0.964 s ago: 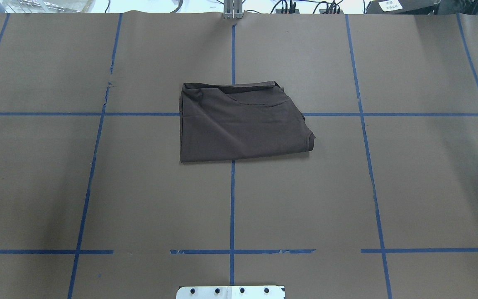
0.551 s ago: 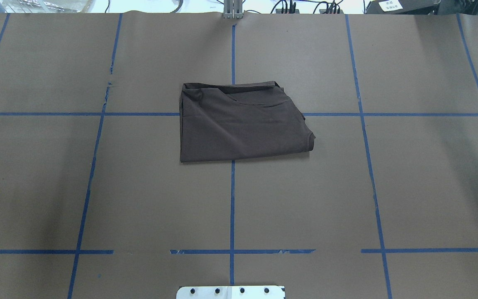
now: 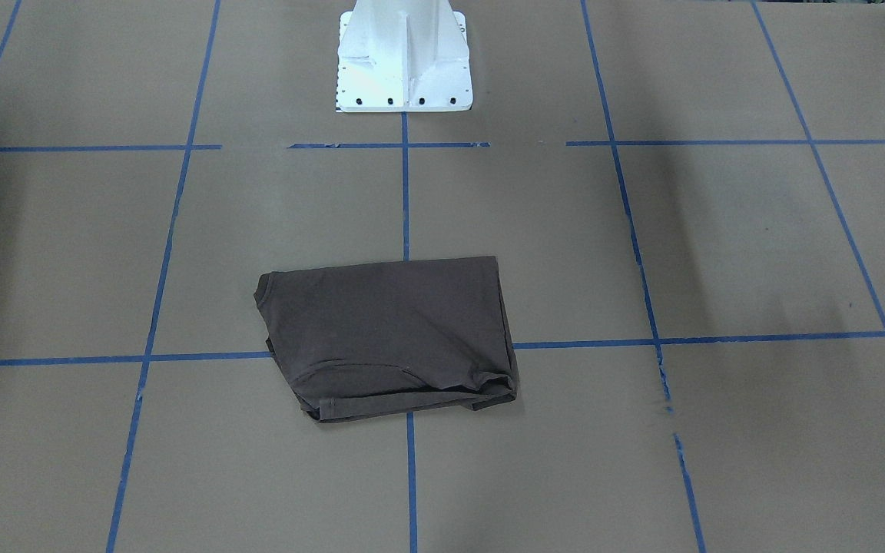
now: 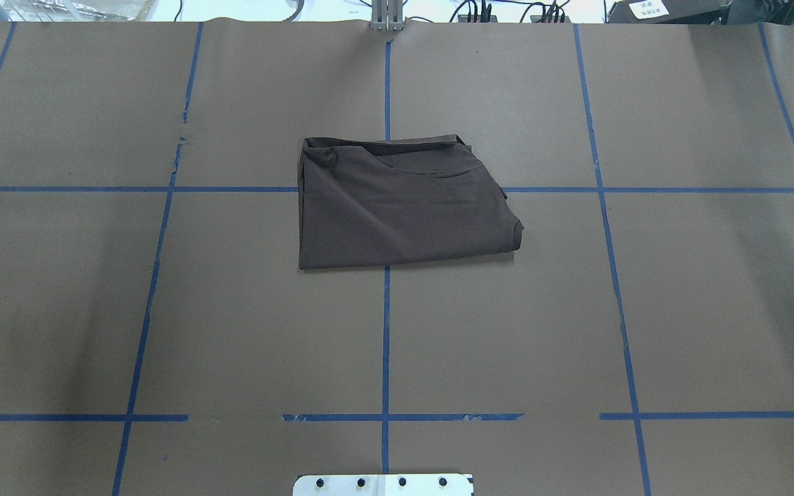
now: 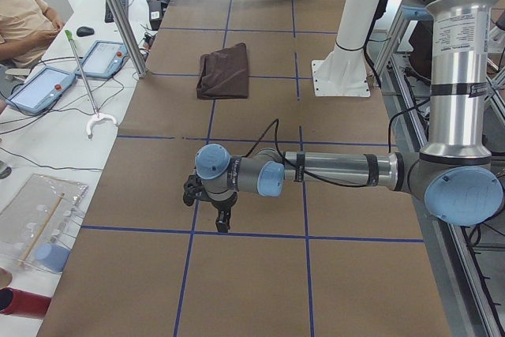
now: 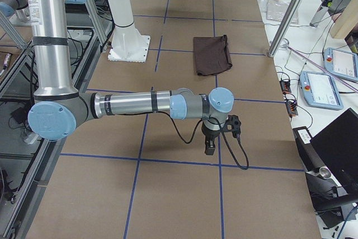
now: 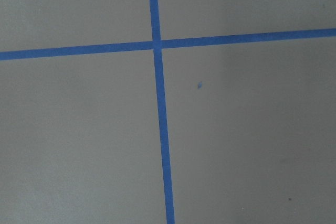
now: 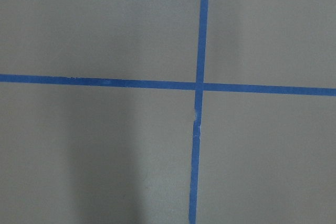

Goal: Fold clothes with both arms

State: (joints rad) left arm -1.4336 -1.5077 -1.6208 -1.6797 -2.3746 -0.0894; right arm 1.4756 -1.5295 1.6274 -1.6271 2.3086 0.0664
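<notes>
Brown-papered table (image 4: 163,310), blue tape grid (image 4: 385,331); pendants (image 5: 39,88) beside it.
T-shirt (image 4: 397,207) is laid folded mid-table, far from left gripper (image 5: 223,222) and right gripper (image 6: 210,148) near opposite end edges; their closure cannot be told.

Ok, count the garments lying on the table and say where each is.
1. The folded dark brown T-shirt lies near the middle of the table, over a crossing of blue tape lines. Another piece folded inside it would be hidden.
</notes>
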